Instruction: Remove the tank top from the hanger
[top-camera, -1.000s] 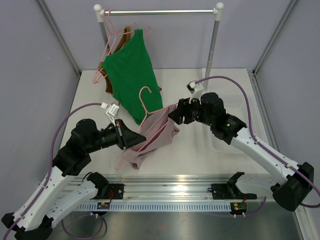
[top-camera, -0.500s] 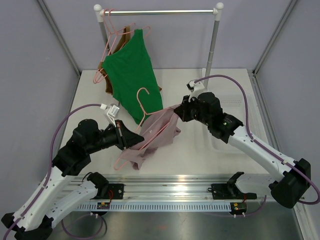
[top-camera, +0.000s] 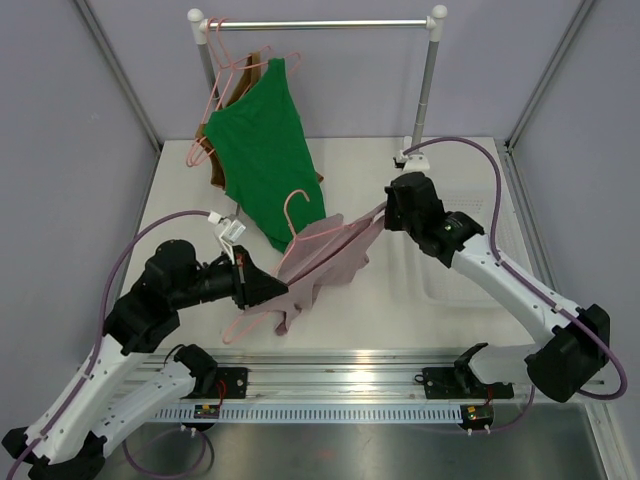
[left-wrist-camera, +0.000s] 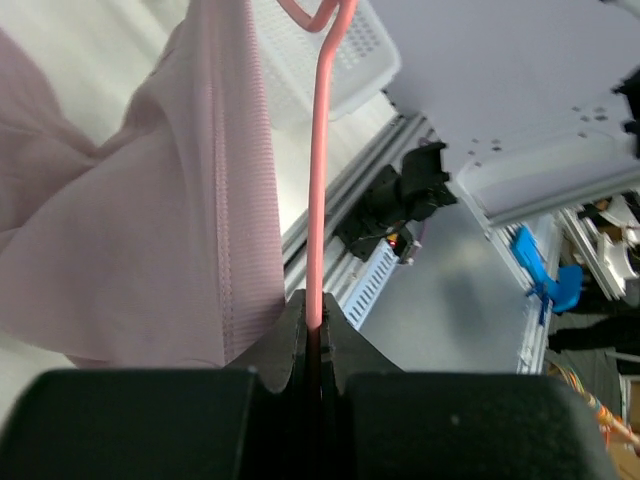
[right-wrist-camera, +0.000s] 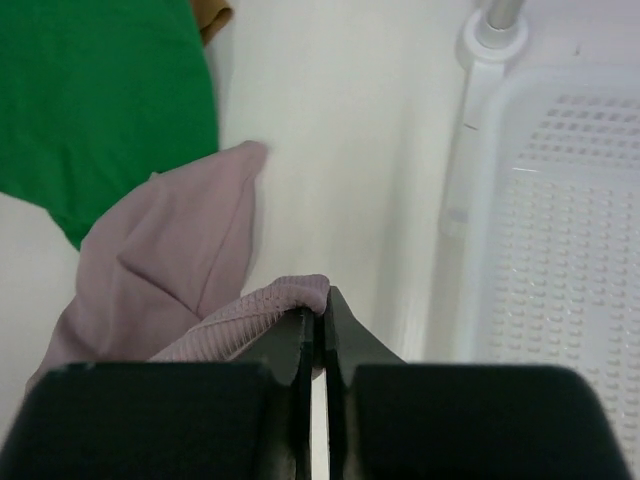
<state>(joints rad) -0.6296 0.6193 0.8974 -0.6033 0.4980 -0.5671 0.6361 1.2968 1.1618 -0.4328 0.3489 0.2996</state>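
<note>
A pale pink tank top (top-camera: 325, 262) hangs on a pink wire hanger (top-camera: 296, 210) held low over the table. My left gripper (top-camera: 268, 290) is shut on the hanger's wire (left-wrist-camera: 318, 180), which rises straight out of its jaws, with the pink cloth (left-wrist-camera: 150, 200) draped to its left. My right gripper (top-camera: 386, 212) is shut on the ribbed strap of the tank top (right-wrist-camera: 265, 303), stretching it taut to the upper right. The body of the top (right-wrist-camera: 165, 250) sags below the strap.
A green tank top (top-camera: 262, 150) and a brown garment (top-camera: 212, 165) hang on pink hangers from the white rail (top-camera: 320, 24) at the back. A white perforated tray (right-wrist-camera: 560, 220) lies on the table to the right, beside the rail's post (top-camera: 428, 95).
My right gripper shut on the pink strap and drew it to the right, pulling the top taut. The hanger shifted slightly right; my left gripper kept its hold.
</note>
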